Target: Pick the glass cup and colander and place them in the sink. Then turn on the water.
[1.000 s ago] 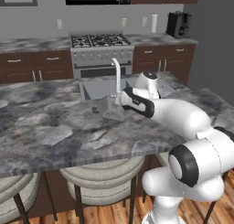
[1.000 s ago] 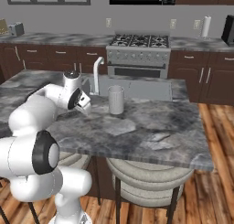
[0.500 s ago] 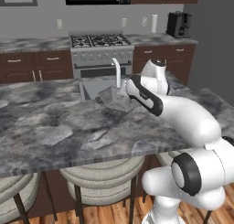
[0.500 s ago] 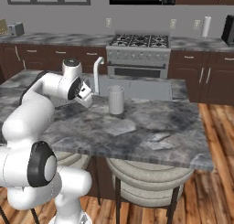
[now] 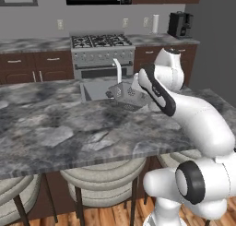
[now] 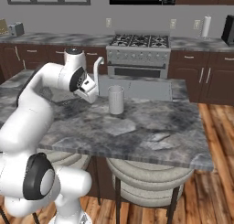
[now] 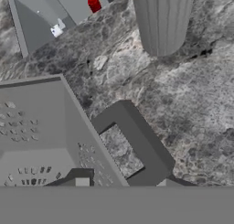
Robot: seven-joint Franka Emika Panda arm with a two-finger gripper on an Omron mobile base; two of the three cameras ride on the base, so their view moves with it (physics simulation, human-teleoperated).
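The grey perforated colander (image 5: 125,95) hangs tilted just above the island counter, by the near edge of the sink (image 5: 92,90). My gripper (image 5: 139,94) is shut on its rim. In the hand view the colander (image 7: 41,136) sits at the lower left with its square handle (image 7: 137,145) sticking out, and my gripper (image 7: 82,179) clamps the rim at the bottom. The glass cup (image 6: 116,99) stands upright on the counter just right of my hand, also as glass cup (image 7: 162,22). The pale faucet (image 6: 97,68) arches over the sink (image 6: 146,88); no stream falls from it.
A small red cylinder (image 7: 93,3) is in the sink (image 7: 41,17). A stove (image 5: 102,50) and back counter with a coffee maker (image 5: 177,24) lie across the aisle. Stools (image 6: 146,182) sit under the island's near edge.
My arm has risen and straightened, lifting the colander off the counter and carrying it a little toward the faucet. The glass cup has stayed put.
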